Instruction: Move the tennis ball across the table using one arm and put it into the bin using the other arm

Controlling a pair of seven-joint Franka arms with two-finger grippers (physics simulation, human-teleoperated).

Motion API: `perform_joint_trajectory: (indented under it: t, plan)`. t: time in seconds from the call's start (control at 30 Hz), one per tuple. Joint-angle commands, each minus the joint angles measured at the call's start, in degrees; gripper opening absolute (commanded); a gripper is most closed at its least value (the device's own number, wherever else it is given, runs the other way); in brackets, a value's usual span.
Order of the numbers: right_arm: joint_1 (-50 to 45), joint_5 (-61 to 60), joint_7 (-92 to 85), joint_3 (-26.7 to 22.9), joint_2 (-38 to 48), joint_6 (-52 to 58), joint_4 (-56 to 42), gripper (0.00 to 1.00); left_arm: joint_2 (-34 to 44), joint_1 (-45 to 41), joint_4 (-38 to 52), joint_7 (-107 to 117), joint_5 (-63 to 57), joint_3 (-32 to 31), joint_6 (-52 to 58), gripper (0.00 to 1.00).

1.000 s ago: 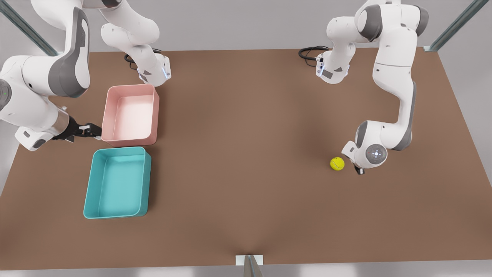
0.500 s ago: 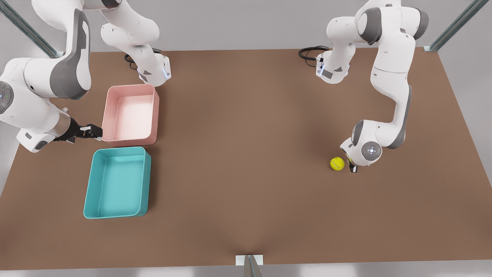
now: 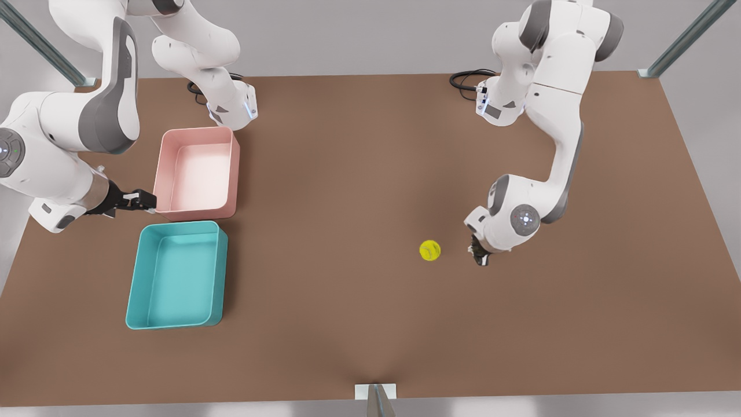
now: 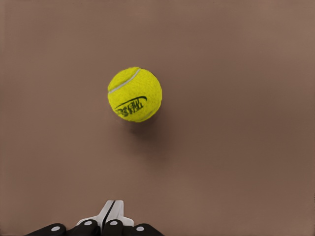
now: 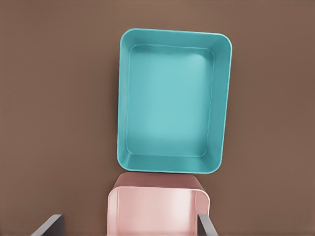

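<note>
The tennis ball [image 3: 429,250] lies free on the brown table [image 3: 359,174], right of centre in the front view. In the left wrist view the ball [image 4: 134,94] sits a short way ahead of my left gripper [image 4: 112,211], whose fingers are pressed together. That left gripper [image 3: 479,255] hangs low just to the front view's right of the ball, not touching it. The teal bin [image 3: 176,275] stands empty at the front view's left. My right gripper [image 3: 139,200] waits beside the bins, with its fingers [image 5: 51,223] spread wide at the pink tray's edge.
A pale pink tray [image 3: 197,172] stands directly behind the teal bin, almost touching it; the pink tray [image 5: 157,209] is empty. Both arm bases [image 3: 231,110] sit at the table's far edge. A wide stretch of bare tabletop separates the ball from the bins.
My left gripper swept toward the front view's left and the ball rolled ahead of it in that direction. The right arm shifted only slightly.
</note>
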State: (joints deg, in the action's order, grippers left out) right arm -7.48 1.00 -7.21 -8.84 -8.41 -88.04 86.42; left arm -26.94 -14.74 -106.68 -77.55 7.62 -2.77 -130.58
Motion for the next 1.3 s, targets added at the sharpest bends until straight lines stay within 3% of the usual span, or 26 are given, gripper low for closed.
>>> perform_joint_trajectory:
  t: [0.0,0.07,0.1,0.13,0.17,0.3,0.33,0.4,0.43,0.5,0.53,0.67,0.7,0.73,0.8,0.9,1.1,1.27]
  plan:
    - [0.01,-0.04,-0.17,-0.03,0.06,-0.03,-0.03,1.00,1.18,1.02,0.34,17.34,1.00,0.31,6.21,0.21]
    - [0.01,-0.04,-0.17,-0.03,0.06,0.06,-0.03,1.00,4.52,4.01,1.21,20.58,-2.78,2.94,11.31,0.21]
    - [0.01,-0.04,-0.17,-0.03,0.06,0.06,-0.03,1.00,5.75,6.03,3.92,35.71,-2.87,2.86,14.46,0.21]
    - [0.01,-0.04,-0.17,-0.03,0.06,0.06,-0.03,1.00,6.81,6.30,13.92,59.92,-5.50,2.42,27.09,0.21]
    - [0.01,-0.04,-0.17,-0.03,0.06,-0.03,-0.03,1.00,7.86,6.74,20.28,60.67,-5.95,1.89,35.04,0.21]
    - [0.10,-0.04,-0.17,-0.03,-0.03,-0.03,-0.03,1.00,15.42,6.91,21.87,59.53,-14.12,0.92,39.88,0.22]
    - [0.10,-0.04,-0.17,-0.03,-0.03,-0.03,-0.03,1.00,16.56,6.91,22.49,55.33,-14.21,1.10,40.76,0.33]
    - [0.10,-0.04,-0.17,-0.03,-0.03,-0.03,0.06,1.00,17.53,7.18,22.40,52.32,-14.47,1.63,41.55,0.41]
    - [0.10,-0.04,-0.17,-0.03,-0.21,0.06,-0.03,1.00,17.62,8.32,22.05,57.14,-14.65,1.63,41.82,1.00]
    - [0.10,-0.04,-0.17,-0.03,-0.21,0.06,-0.03,1.00,16.74,8.49,21.96,96.22,-7.81,1.62,40.76,1.00]
    - [0.10,-0.04,-0.17,-0.03,-0.21,-0.03,-0.03,1.00,15.70,8.32,22.05,100.91,-7.44,1.62,41.37,1.00]
    - [-3.58,-0.39,0.62,0.49,-6.96,-0.03,-4.41,1.00,13.05,8.67,22.40,100.93,-7.53,1.36,41.20,1.00]
    - [-8.94,-0.74,1.41,0.49,-14.08,-0.20,-11.35,1.00,13.05,8.58,22.40,100.93,-7.53,1.36,41.29,1.00]
    - [-13.43,-0.91,2.11,0.49,-21.38,-2.83,-16.80,1.00,13.05,8.58,22.40,100.14,-7.35,1.36,41.20,1.00]
    - [-16.95,-5.04,4.30,0.58,-27.45,-14.79,-18.57,1.00,13.05,8.14,22.40,97.59,-7.27,1.19,41.20,1.00]
    - [-23.45,-7.68,35.24,0.93,-36.77,-19.80,-26.83,1.00,13.05,8.32,22.40,97.50,-7.27,1.19,41.29,1.00]
    - [-25.30,-6.89,41.32,2.34,-39.23,-26.66,-22.88,1.00,13.05,8.41,22.31,97.15,-7.27,1.19,41.46,1.00]
    - [-26.88,-6.98,41.14,2.25,-36.60,-35.53,-12.52,1.00,12.26,8.58,22.31,97.15,-7.27,1.19,41.46,1.00]
